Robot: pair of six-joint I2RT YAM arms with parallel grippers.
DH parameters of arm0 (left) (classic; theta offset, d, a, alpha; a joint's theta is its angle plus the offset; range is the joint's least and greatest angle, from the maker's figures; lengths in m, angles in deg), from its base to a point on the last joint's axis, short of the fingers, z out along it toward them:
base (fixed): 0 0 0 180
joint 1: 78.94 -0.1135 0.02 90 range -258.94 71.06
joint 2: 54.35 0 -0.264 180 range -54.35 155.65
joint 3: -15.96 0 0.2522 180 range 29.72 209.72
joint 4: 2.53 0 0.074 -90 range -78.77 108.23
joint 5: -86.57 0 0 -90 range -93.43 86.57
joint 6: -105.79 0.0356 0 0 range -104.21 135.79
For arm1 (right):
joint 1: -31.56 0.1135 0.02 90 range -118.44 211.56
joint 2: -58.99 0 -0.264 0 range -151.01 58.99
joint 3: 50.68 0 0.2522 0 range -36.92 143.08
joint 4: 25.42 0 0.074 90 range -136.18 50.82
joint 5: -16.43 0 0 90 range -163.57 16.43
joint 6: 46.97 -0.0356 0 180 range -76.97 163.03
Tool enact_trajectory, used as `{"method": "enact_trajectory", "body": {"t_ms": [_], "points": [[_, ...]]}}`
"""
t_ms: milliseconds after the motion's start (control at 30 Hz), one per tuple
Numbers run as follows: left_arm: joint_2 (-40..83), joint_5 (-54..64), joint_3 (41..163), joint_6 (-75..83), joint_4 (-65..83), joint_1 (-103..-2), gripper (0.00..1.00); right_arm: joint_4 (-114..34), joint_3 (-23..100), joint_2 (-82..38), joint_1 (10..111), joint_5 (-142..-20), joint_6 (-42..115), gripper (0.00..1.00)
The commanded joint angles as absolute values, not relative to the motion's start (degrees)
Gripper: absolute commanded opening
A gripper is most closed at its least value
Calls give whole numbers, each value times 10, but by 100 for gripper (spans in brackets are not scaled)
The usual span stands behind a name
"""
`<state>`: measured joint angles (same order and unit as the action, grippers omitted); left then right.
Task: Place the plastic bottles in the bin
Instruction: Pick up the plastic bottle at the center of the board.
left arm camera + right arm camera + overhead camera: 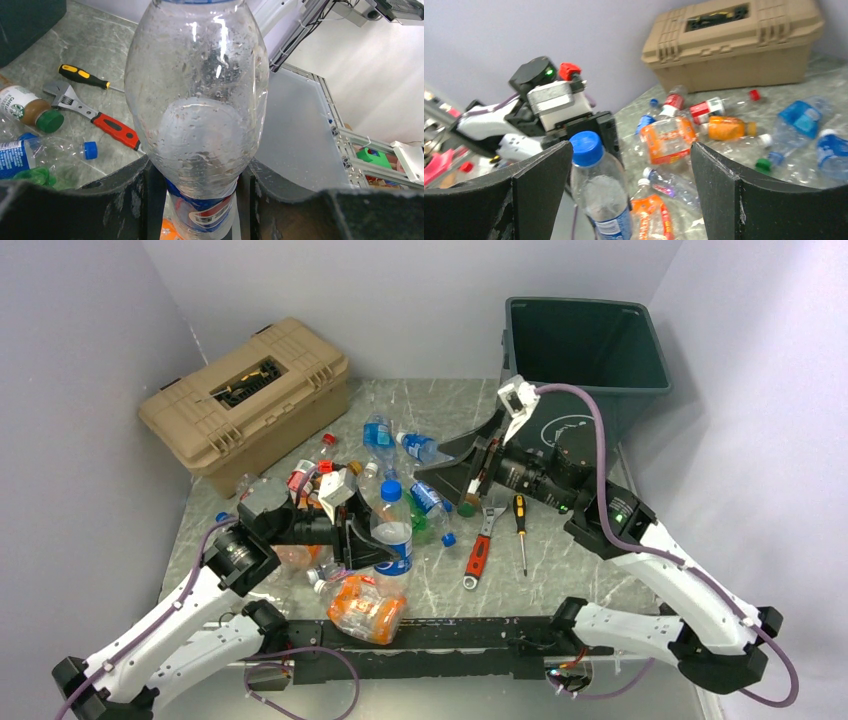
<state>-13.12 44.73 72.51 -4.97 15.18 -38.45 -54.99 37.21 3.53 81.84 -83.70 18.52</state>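
Observation:
My left gripper (pixel 362 540) (pixel 200 200) is shut on a clear plastic bottle (pixel 392 525) (pixel 195 100) with a blue cap and a blue label, holding it upright above the table. Both fingers press its labelled waist. My right gripper (pixel 438 475) (pixel 631 147) is open and empty, pointing left at that bottle (pixel 599 190), which shows just past its left finger. Several more crushed bottles lie on the table: an orange one (pixel 365 608), blue ones (pixel 378 432) and orange ones (pixel 669 137). The dark green bin (pixel 590 390) stands at the back right, behind the right arm.
A tan toolbox (pixel 250 400) (pixel 734 45) sits at the back left. A red-handled wrench (pixel 478 550) (pixel 107 125) and a screwdriver (pixel 520 525) (pixel 82 75) lie in front of the right arm. Grey walls close in both sides.

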Motion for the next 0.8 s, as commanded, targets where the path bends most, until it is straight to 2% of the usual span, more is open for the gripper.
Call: {"method": "enact_trajectory", "body": {"t_ms": [0, 100, 333, 600, 667, 767], "points": [[-135, 458, 752, -36, 139, -380, 0, -483, 358, 28, 816, -943, 147, 91], [-137, 453, 752, -34, 142, -379, 0, -451, 353, 18, 816, -973, 133, 90], [-137, 450, 752, -34, 143, -379, 0, -446, 364, -26, 816, -993, 120, 80], [-133, 452, 751, -36, 140, -378, 0, -429, 357, -36, 816, -1001, 111, 62], [-132, 449, 752, -36, 140, -378, 0, -424, 357, -39, 816, -1013, 110, 62], [-133, 446, 752, -34, 143, -378, 0, -420, 358, -47, 817, -1046, 111, 72]]}}
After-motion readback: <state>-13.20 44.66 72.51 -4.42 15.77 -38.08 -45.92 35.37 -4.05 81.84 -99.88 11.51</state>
